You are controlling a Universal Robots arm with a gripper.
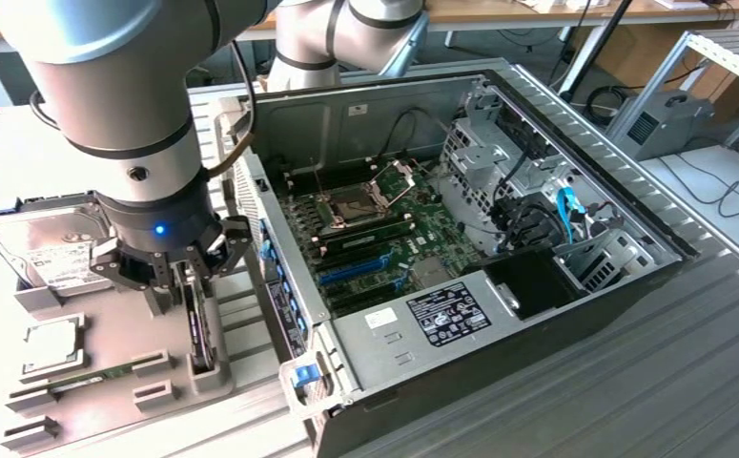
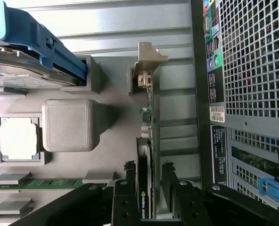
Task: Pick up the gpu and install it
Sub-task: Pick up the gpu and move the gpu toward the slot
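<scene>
Arm down over the grey holder (image 1: 121, 320) at the exterior view's left, beside the open case (image 1: 674, 250). Gripper (image 1: 181, 284) low over the gpu (image 1: 198, 332), which stands on edge in a slot of the holder, on the side nearest the case. In the wrist view the black fingers (image 2: 123, 200) are spread and straddle the card, one on each face. A sliver of gap shows on at least one side, so no pinch; the card sits in its slot, not lifted. Silver bracket (image 2: 148, 61) at the card's far end from the gripper, seated in a notch of the holder. Elsewhere on the holder: hard drive (image 1: 41, 256) with blue rails, a cpu (image 1: 51, 343) in a square pocket, a green memory stick (image 1: 90, 375). Inside the case the motherboard (image 1: 388, 243) lies exposed, blue slots visible.
</scene>
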